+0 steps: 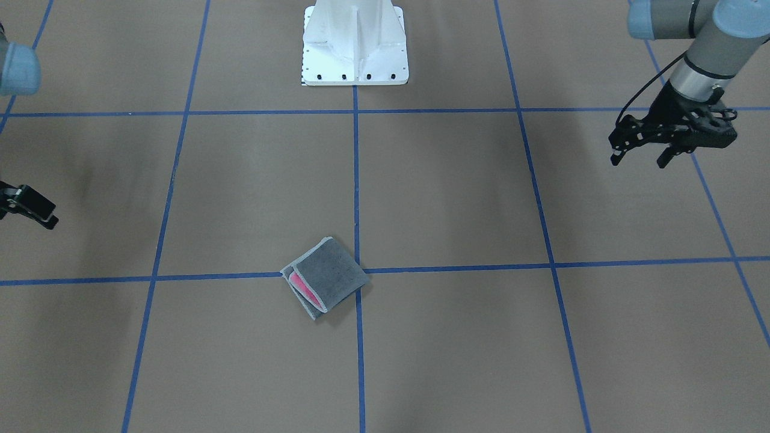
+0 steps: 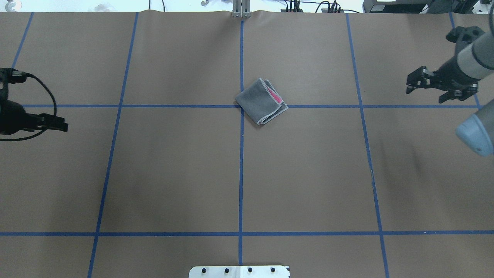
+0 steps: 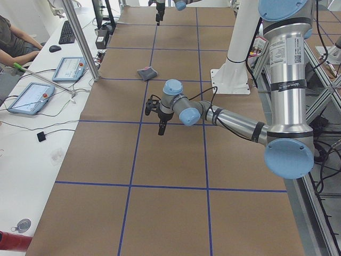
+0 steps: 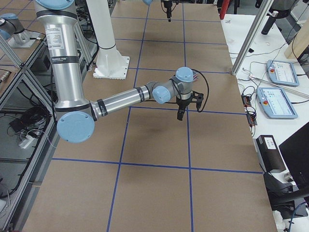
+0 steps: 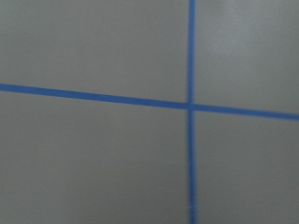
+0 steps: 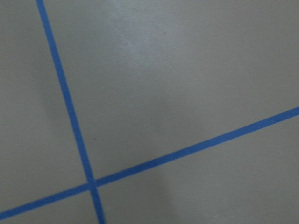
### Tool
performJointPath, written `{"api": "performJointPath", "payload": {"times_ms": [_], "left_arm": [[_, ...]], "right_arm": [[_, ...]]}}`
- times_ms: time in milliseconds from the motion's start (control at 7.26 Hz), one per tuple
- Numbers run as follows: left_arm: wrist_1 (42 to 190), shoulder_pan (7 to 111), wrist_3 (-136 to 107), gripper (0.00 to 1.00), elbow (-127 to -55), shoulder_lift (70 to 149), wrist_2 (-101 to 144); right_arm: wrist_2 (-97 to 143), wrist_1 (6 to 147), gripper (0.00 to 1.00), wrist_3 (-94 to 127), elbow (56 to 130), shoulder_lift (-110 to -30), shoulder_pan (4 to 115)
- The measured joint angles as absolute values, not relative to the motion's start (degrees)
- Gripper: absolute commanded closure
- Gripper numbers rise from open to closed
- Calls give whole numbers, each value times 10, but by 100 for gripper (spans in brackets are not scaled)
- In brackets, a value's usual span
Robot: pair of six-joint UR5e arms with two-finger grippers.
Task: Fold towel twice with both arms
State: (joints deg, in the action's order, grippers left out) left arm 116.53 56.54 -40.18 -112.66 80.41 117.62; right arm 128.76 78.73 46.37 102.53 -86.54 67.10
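The towel [image 1: 328, 275] lies folded into a small square near the table's middle, dark grey outside, with a pink sliver showing at its open edge [image 2: 274, 96]. It rests on a crossing of blue tape lines [image 2: 241, 105]. My left gripper [image 1: 639, 159] hangs open far off to the towel's side, with nothing between its fingers. My right gripper [image 2: 424, 95] hangs open just as far off on the other side, also empty. Both wrist views hold only brown paper and tape. In the exterior left view the towel [image 3: 146, 72] sits beyond my left gripper [image 3: 161, 127].
The white pedestal base [image 1: 355, 45] stands at the table's robot edge. A metal post [image 3: 80, 37], two tablets [image 3: 29, 98] and a seated person [image 3: 10, 37] are along the operators' side. Blue tape divides the brown paper into squares.
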Motion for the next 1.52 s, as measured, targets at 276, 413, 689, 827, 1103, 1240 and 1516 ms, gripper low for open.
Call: {"api": "performJointPath", "payload": {"times_ms": [276, 413, 689, 827, 1103, 1240, 1516], "left_arm": [[1163, 638, -288, 0, -1118, 755, 1262], [1156, 663, -272, 0, -1112, 748, 1302], [1109, 701, -228, 0, -1107, 746, 1324], [1063, 728, -183, 0, -1103, 753, 1326], [996, 750, -145, 0, -1097, 773, 1328], [968, 754, -141, 0, -1093, 787, 1331], [910, 774, -140, 0, -1089, 811, 1334]], "right_arm": [[1338, 788, 0, 312, 1036, -926, 740], [1344, 791, 0, 256, 1036, -942, 765], [1344, 806, 0, 172, 1026, -950, 802], [1341, 830, 0, 132, 1019, -949, 815], [1336, 859, 0, 94, 1015, -947, 819], [1336, 868, 0, 87, 1014, -946, 814], [1340, 892, 0, 70, 1014, -941, 810]]}}
